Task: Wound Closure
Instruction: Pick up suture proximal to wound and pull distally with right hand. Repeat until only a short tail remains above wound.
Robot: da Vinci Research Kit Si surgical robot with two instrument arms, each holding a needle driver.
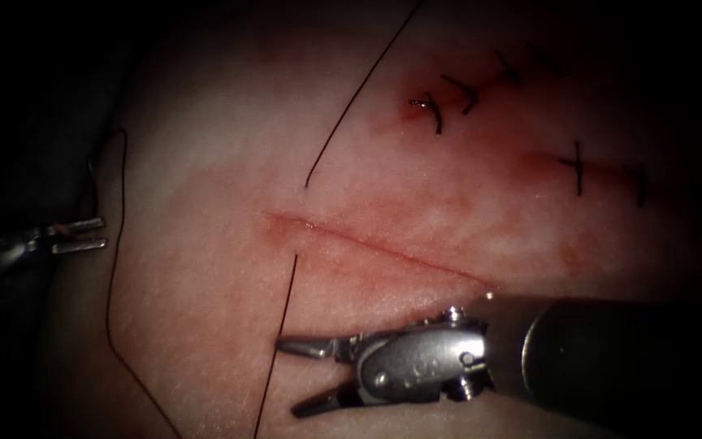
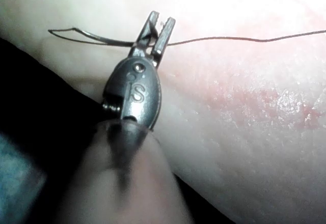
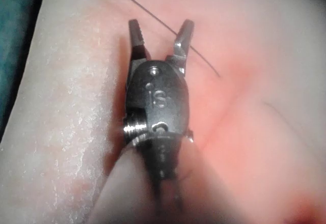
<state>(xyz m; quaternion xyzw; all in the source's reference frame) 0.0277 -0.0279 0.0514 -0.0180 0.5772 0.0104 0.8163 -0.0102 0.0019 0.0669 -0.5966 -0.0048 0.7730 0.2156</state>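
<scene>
Needle (image 2: 91,37): thin, curved, stiff steel, slippery, judged best gripped on its body, away from the point; lies off the tissue's (image 1: 205,325) left edge, outside the tissue, pinched away from its thread end by the left tool (image 1: 79,233). Thread (image 1: 286,325): fine, limp, light; enters below the cut (image 1: 367,244), exits above it. Right tool (image 1: 306,374): jaws spread, empty, beside the thread, below the cut. Stitches (image 1: 448,97): upper right.

Tissue (image 1: 205,244) pale pink, blotched red beyond the grey steel right tool (image 1: 306,374); cut (image 1: 367,244) a darker red line. Thread (image 1: 282,325) dark brown. Finished stitches (image 1: 457,93) black.
</scene>
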